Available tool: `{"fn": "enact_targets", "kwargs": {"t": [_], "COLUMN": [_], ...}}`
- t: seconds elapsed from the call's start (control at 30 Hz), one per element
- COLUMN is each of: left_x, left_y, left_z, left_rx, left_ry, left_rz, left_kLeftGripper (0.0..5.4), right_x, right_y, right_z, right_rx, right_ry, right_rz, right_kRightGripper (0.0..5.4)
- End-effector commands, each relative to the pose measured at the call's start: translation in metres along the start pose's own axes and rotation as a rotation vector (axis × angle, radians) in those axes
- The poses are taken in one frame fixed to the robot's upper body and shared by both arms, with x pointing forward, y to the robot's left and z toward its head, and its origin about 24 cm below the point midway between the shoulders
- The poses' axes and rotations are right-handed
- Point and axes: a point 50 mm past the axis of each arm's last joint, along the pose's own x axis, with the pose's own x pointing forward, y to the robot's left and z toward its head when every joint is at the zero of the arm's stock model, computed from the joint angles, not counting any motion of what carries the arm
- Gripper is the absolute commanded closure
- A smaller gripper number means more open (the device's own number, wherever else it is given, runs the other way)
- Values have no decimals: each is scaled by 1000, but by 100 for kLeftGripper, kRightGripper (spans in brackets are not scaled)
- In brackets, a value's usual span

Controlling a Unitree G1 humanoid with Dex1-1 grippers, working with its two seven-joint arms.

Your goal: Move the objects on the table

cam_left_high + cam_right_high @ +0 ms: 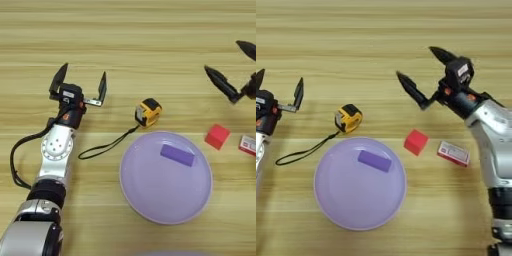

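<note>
A yellow-and-black tape measure [148, 111] lies near the table's middle, its black cord [104, 146] trailing to the left. A red cube [416, 141] sits right of the purple plate, and a flat white box with a red edge [453, 153] lies just right of the cube. My left gripper [80, 82] hovers open to the left of the tape measure, nothing between its fingers. My right gripper [423, 70] stands open above the table, beyond the cube, also holding nothing.
A round purple plate [135, 187] rests at the front centre of the wooden table [150, 40], with a small purple block [177, 154] lying on it. The cord's loop ends close to my left forearm [56, 150].
</note>
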Motion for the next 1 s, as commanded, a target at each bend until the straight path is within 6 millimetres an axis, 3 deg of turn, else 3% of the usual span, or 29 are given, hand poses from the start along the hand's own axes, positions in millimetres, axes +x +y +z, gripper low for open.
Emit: {"fn": "enact_targets", "kwargs": {"t": [0.03,0.37,0.53,0.83,1.0], "left_x": [0,-3,-6,-6,-3], "left_y": [2,4,6,2,-15], "left_z": [3,5,6,10,18], "left_rx": [11,12,14,26,-13], "left_ry": [-15,-23,-24,-33,-45], "left_rz": [-8,-6,-3,-32,-101], "left_kLeftGripper": [0,0,0,0,0], "right_x": [12,8,-5,-8,-7], "right_y": [2,2,-2,-11,-13], "right_z": [-1,-54,-85,-89,-87], "right_rx": [-43,-12,28,27,13], "right_ry": [-38,-68,-34,-39,-52], "right_rz": [-146,-505,-625,-640,-648], "right_kRightGripper": [3,3,3,3,3]}}
